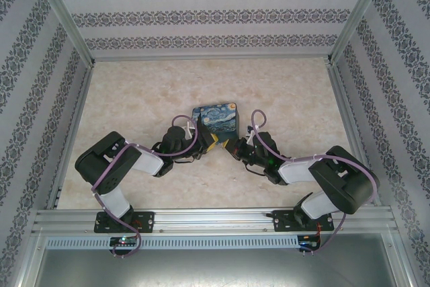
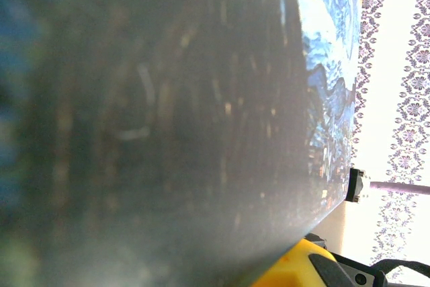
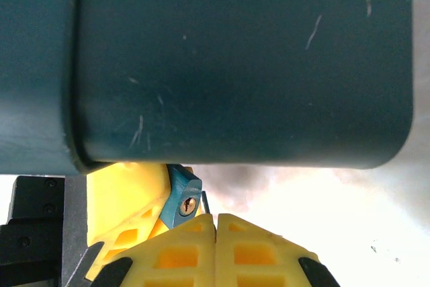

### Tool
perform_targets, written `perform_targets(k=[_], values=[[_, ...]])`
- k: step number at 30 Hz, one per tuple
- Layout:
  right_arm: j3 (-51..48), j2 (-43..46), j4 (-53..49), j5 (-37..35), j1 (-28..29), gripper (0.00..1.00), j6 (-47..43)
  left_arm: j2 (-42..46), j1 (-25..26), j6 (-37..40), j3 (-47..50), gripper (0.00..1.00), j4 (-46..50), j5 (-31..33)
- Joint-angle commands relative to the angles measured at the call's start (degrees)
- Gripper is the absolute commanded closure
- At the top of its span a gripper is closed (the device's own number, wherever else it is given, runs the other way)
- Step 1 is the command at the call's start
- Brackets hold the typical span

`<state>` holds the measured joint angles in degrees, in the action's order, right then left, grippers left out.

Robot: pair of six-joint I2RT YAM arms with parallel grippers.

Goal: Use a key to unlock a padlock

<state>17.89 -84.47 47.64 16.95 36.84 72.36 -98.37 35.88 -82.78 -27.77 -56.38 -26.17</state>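
One padlock [image 1: 215, 116], one key [image 3: 181, 196] and two claws are in play. From above, a box lies flat on the table [image 1: 134, 92] near its middle, painted face up. Its longer side runs roughly left to right, turned slightly, and its near edge faces the arms. The left claw [image 1: 208, 139] and right claw [image 1: 232, 144] converge just beside that edge, tips almost meeting, but the key is too small to pick out there. The right wrist camera does show the padlock. Below the box's dark side [image 3: 235, 65] the small blue padlock sits close under the block, in the left claw's fingers, near the right claw [image 3: 215, 223], whose yellow fingers are pressed together. Whether they pinch the key I cannot tell. The left wrist camera gives a blurred dark flank with the painted face [image 2: 329, 65] seen edge-on. The left claw stands nearly closed.
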Motion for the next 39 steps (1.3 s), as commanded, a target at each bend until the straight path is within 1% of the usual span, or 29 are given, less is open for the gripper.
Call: perform_targets(k=[1,13,23,39], values=[[1.18,1.23,1.93,0.33,-0.47,1.0,0.51,1.01,-0.41,0.78,-0.51,1.0,-2.26,-0.85],[1.45,3.54,0.7,0.56,-0.1,1.0,0.44,1.33,-0.46,1.43,-0.44,1.0,-1.46,-0.63],[1.44,1.61,1.41,0.78,0.56,1.0,0.42,1.69,-0.4,1.07,-0.51,1.0,-1.62,-0.7],[1.45,-1.41,4.3,0.96,0.13,1.0,1.24,1.99,-0.3,-4.55,-0.81,1.0,-6.81,-1.31]])
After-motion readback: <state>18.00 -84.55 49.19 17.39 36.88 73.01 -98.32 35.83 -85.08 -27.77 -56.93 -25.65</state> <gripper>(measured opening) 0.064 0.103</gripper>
